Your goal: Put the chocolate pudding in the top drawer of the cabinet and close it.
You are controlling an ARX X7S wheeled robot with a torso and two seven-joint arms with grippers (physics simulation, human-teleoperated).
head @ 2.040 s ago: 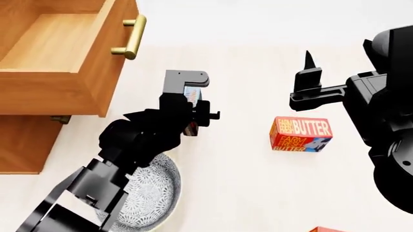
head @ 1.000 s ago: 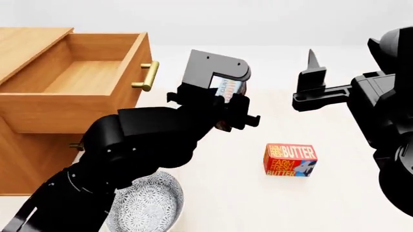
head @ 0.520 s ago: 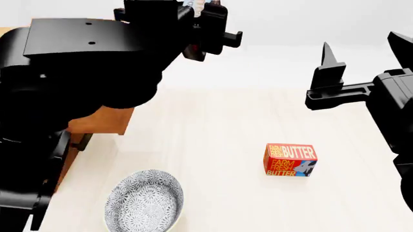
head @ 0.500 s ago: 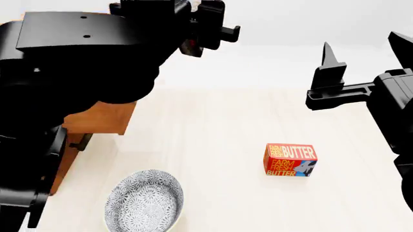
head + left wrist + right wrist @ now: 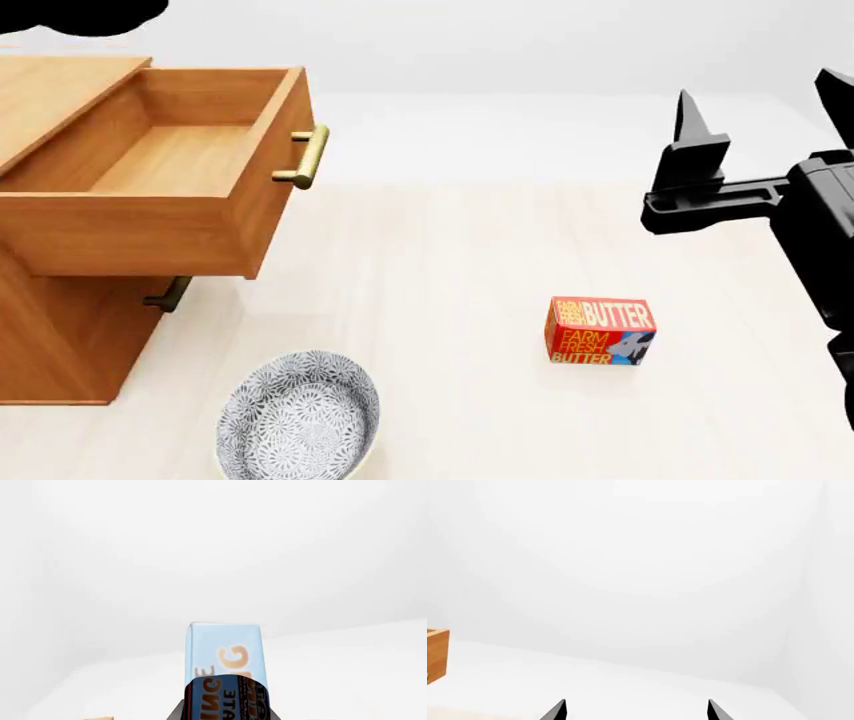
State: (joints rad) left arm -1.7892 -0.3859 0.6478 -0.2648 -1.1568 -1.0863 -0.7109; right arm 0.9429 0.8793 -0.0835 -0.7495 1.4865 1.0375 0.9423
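In the left wrist view, we see the chocolate pudding [image 5: 225, 672] clamped in our left gripper [image 5: 225, 711], long axis pointing away, white walls behind. In the head view, the top drawer [image 5: 174, 160] stands open, left arm nearer it; pale floor. Right wrist view: right gripper [image 5: 636, 710] spread, empty.

Head cam: high, angled forward and down over the pale floor; cabinet [image 5: 60, 330] with open top drawer [image 5: 160, 190] at its left, right gripper [image 5: 694, 150] at its right edge, butter box [image 5: 601, 331] and patterned bowl [image 5: 299, 416] lower down.

Left wrist cam: faces out along its gripper at a white wall, very close to the chocolate pudding [image 5: 225, 672] filling its lower middle.

Right wrist cam: level, toward the white wall. Shares only the cabinet corner [image 5: 436, 655] with the head view.
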